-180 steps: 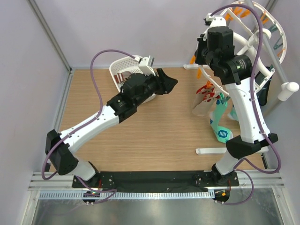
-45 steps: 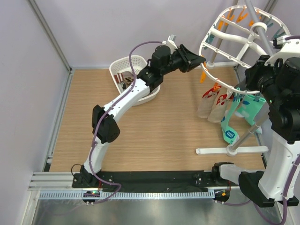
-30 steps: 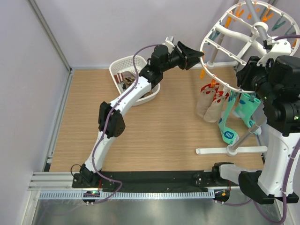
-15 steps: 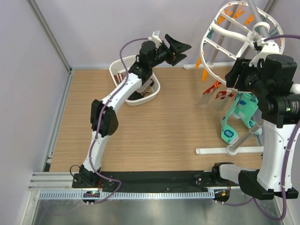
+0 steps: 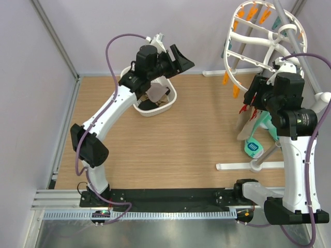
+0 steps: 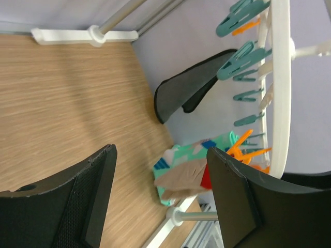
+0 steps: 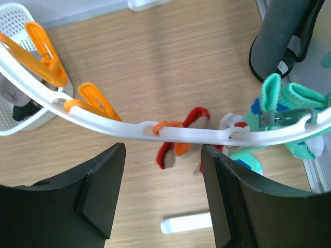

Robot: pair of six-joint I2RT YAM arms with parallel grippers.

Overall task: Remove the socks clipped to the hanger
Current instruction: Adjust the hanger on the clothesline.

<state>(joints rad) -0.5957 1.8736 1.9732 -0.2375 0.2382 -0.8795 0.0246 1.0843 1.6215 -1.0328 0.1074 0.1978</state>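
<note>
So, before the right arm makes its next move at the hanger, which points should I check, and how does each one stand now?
1. Right gripper open and empty: ok.
2. Left gripper open and empty: ok.
3. Left gripper clear of the hanger: ok, a gap shows in the top view.
4. Red sock in line with the right gripper: ok, it sits mid-view at the right wrist, beyond the hanger.
5. Orange peg gripping the red sock: cannot tell.
6. All socks off the hanger: not ok; the red sock, teal sock and black sock hang there.
</note>
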